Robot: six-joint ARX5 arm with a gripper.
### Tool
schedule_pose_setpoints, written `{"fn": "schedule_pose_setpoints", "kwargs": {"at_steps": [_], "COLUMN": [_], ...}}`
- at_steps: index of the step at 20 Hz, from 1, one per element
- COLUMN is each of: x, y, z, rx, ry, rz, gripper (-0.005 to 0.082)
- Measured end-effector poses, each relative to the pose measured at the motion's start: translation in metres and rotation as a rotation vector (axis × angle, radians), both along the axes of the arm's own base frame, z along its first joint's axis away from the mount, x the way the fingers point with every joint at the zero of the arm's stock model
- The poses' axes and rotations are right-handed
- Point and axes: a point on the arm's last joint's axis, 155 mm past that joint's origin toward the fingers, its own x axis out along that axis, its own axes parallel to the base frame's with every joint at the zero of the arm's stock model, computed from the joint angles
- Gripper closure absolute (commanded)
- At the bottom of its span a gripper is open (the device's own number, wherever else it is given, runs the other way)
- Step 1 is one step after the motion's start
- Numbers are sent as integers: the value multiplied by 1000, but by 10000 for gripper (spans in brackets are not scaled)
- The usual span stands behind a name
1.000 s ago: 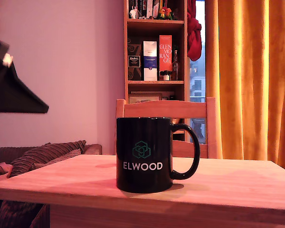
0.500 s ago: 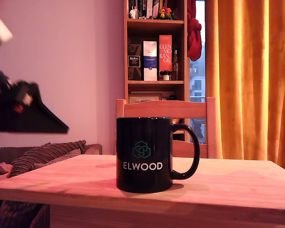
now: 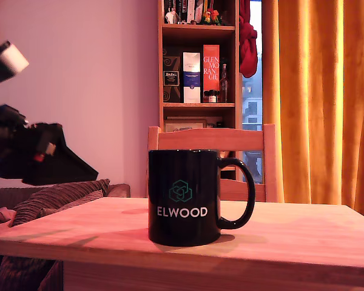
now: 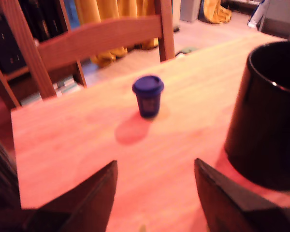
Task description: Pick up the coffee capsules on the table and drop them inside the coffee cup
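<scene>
The black coffee cup [image 3: 183,197] with white "ELWOOD" lettering stands on the wooden table [image 3: 291,233], handle toward the exterior view's right. In the wrist view the coffee cup [image 4: 268,116] fills one side, and one dark blue coffee capsule [image 4: 148,95] stands upright on the table [image 4: 77,140] some way ahead of my gripper [image 4: 154,203]. The capsule does not show in the exterior view. My gripper [image 3: 79,173] is above the table's edge at the exterior view's left, open, with nothing between its fingers [image 4: 96,193].
A wooden chair back [image 3: 211,140] stands behind the table, with a bookshelf [image 3: 199,60] and orange curtains [image 3: 318,97] beyond. A striped cushion [image 3: 54,200] on a sofa lies at the exterior view's left.
My arm has come in from the exterior view's left, moving rightward and lower toward the table. The cup has not moved.
</scene>
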Motion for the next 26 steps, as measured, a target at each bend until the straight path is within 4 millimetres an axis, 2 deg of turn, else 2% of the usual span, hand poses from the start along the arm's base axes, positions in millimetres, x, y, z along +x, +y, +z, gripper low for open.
{"fn": "schedule_pose_setpoints", "kwargs": {"at_steps": [3, 7, 13, 18, 26], "x": [4, 4, 42, 56, 78], "y": [-3, -10, -35, -48, -67], "z": [1, -18, -5, -22, -23], "rx": [-14, 3, -26, -23, -37], "ry": [-23, 22, -10, 31, 33], "rz": [-8, -45, -83, -114, -154], "gripper": [309, 309, 309, 309, 309]}}
